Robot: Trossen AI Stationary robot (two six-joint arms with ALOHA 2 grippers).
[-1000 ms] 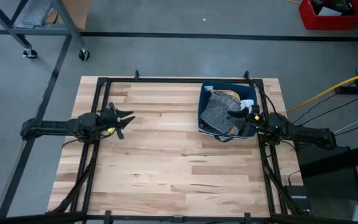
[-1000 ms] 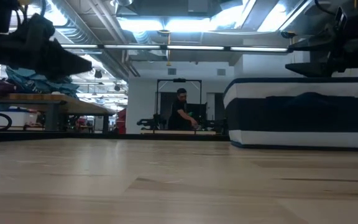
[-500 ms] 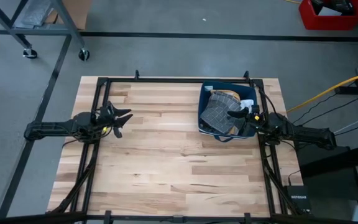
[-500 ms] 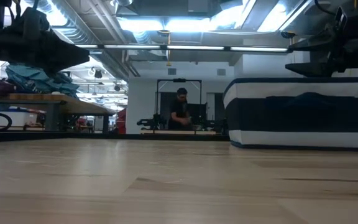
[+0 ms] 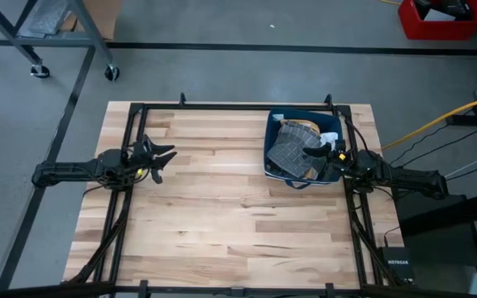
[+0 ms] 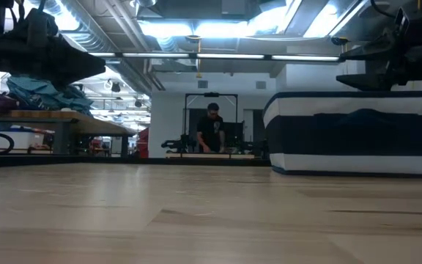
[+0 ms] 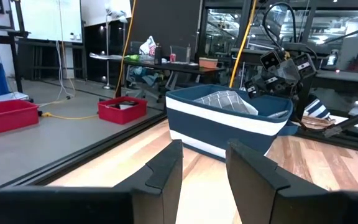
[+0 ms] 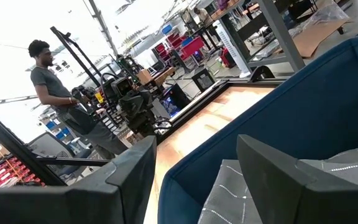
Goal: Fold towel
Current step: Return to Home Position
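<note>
Broadly, table spreads between left tool and bin beneath right tool.

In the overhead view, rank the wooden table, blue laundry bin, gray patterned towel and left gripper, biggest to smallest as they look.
1. wooden table
2. blue laundry bin
3. gray patterned towel, inside the bin
4. left gripper, despite being nearer the camera

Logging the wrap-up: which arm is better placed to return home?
Left: the left tool hangs open over bare table, clear of everything; the right tool hangs open over the blue bin and towels.
</note>
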